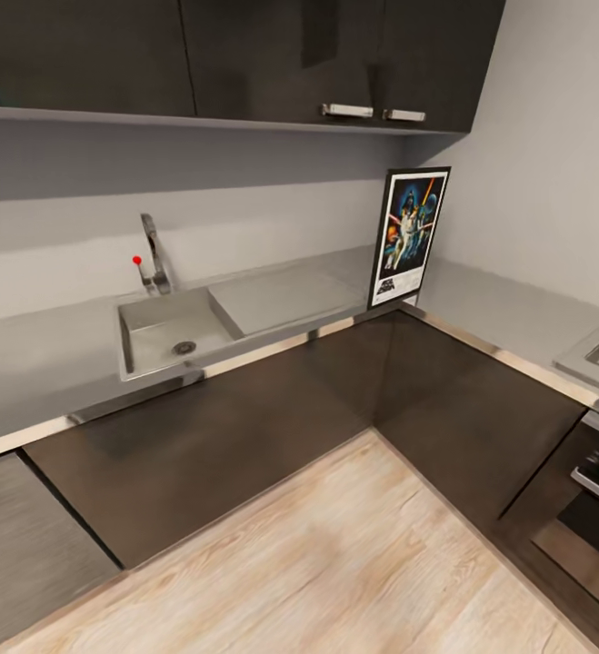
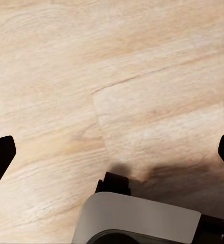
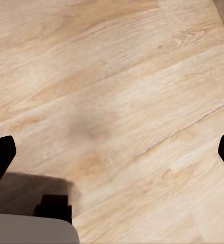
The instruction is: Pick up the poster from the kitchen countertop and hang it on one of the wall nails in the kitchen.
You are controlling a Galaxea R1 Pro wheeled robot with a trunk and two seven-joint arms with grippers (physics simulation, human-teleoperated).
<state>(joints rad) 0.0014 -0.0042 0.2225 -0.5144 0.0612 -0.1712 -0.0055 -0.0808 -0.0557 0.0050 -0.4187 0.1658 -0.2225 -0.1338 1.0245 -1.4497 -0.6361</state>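
i see grey walls (image 1: 535,136), dark upper cabinets (image 1: 272,54) with steel handles (image 1: 347,111), dark lower fronts (image 1: 244,427), a sink (image 1: 167,331) with tap (image 1: 154,250), pale wood floor (image 1: 335,563).

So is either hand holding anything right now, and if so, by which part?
Nothing is held. Both wrist views show fingers spread wide over bare wooden floor, while the poster leans untouched on the kitchen countertop.

Head high over countertop (image 1: 54,363); wrists floorward (image 2: 91,76).
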